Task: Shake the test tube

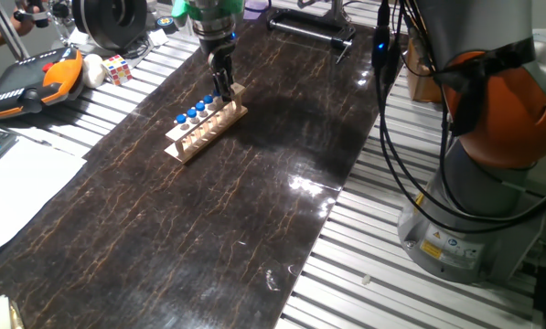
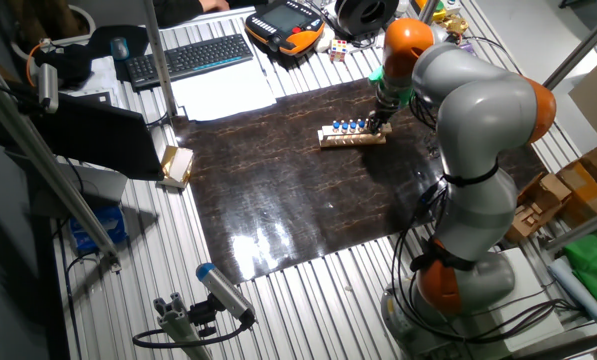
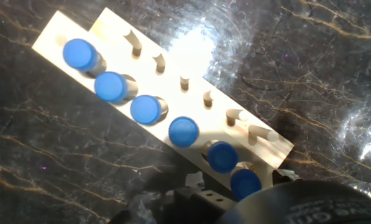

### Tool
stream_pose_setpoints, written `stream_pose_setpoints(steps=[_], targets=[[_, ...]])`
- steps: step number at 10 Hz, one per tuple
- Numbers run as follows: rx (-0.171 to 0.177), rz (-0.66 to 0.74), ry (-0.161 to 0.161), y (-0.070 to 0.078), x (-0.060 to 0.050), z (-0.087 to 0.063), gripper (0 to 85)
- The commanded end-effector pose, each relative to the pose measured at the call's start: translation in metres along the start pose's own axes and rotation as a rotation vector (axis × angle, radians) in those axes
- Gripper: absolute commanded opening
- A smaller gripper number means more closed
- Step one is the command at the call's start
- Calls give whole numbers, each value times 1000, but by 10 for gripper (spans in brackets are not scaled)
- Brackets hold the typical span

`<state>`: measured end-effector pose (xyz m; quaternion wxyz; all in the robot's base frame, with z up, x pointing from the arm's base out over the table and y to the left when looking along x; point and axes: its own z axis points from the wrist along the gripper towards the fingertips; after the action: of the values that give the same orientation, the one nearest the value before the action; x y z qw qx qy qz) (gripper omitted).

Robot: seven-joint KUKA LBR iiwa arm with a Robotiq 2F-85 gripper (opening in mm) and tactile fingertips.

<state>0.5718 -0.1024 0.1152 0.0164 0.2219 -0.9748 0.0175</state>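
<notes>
hand [image 2: 378,122] at rack [image 2: 352,138] end | blue-capped tubes [image 2: 350,126] upright | dark mat [image 2: 308,185]

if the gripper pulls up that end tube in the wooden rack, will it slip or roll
Probably slippery: the test tube looks thin, smooth and clear, with only a small blue cap. Laid flat it would likely roll, being round. The light wooden rack might lift or tip if the tube binds.

Capped tubes [image 3: 148,109] stand in a row in the rack [image 1: 205,131] on the mat [image 1: 254,201].
</notes>
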Motion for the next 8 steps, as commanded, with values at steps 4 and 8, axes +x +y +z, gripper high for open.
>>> stream_pose_setpoints(steps=[4, 8], targets=[[-13, -1, 2, -2, 0, -1, 470], [-15, -1, 6, -2, -2, -2, 377]])
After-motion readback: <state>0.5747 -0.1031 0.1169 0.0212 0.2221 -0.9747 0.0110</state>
